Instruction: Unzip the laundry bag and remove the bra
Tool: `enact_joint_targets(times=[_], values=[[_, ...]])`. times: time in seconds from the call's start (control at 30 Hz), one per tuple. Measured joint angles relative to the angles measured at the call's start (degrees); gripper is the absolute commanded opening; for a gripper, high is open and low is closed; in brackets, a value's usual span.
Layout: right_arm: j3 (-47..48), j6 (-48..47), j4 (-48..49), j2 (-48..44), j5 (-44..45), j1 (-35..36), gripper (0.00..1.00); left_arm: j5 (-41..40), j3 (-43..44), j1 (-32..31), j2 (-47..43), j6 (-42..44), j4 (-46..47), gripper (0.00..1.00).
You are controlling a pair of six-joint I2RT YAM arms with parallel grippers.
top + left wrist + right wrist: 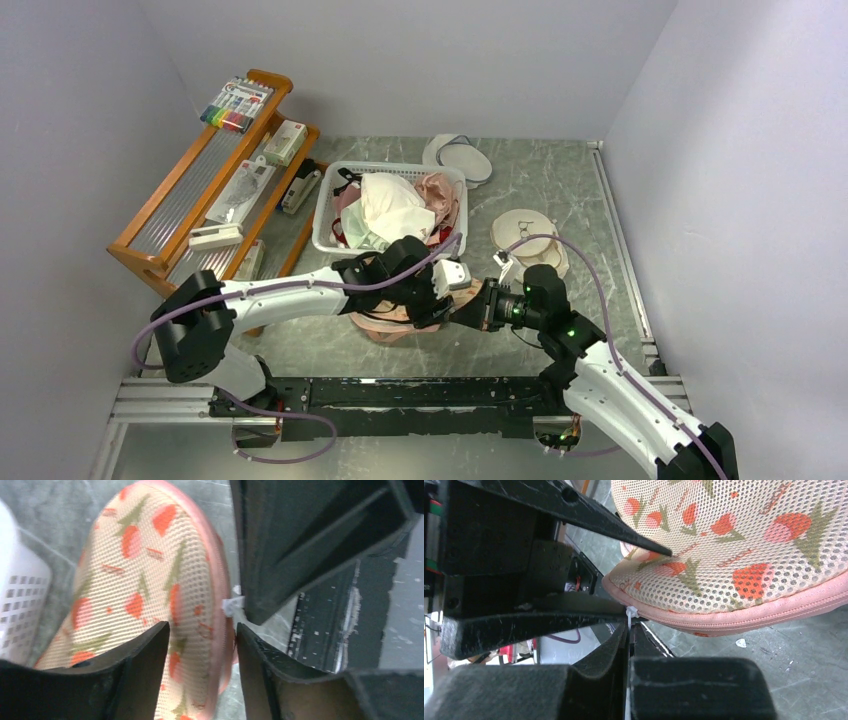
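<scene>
The peach laundry bag (392,326) (145,565) (734,555), mesh with red flowers and pink trim, lies zipped just in front of the basket. My left gripper (437,303) (202,626) stands open. Its fingers straddle the bag's pink rim, one over the mesh and one outside the trim. My right gripper (472,306) (630,625) meets it from the right and is shut on the white zip pull tie (629,613) (231,605) at the bag's end. The bra is hidden.
A white basket (325,237) (20,595) heaped with white and pink garments stands right behind the bag. A wooden rack (160,262) fills the left side. White round pouches (462,160) (525,233) lie at back and right. The arms' rail (400,395) runs along the near edge.
</scene>
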Motion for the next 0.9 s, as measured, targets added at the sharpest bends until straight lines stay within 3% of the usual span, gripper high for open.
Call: enact_joint_targets(times=[0.07,0.33,0.6,0.9], values=[[0.0,-0.02,-0.09,0.02,0.11,0.11,0.0,-2.29,1.18,-0.04,0.22,0.33,-1.14,0.38],[2.16,-1.86,-4.15,1.7,3.45,0.15,0.0,-7.19,1.73,-0.48,-2.19,3.8,-3.67,0.07],[11.32,-4.76,-13.86,2.01,15.8,0.26,0.0,-9.53,-0.7,-0.37,-10.75,9.18,-4.26,0.07],[6.62,-3.52,-12.11,4.15,24.2,0.17,0.0,-13.38,-6.45,-0.26,-18.34,11.04,-1.44,0.07]])
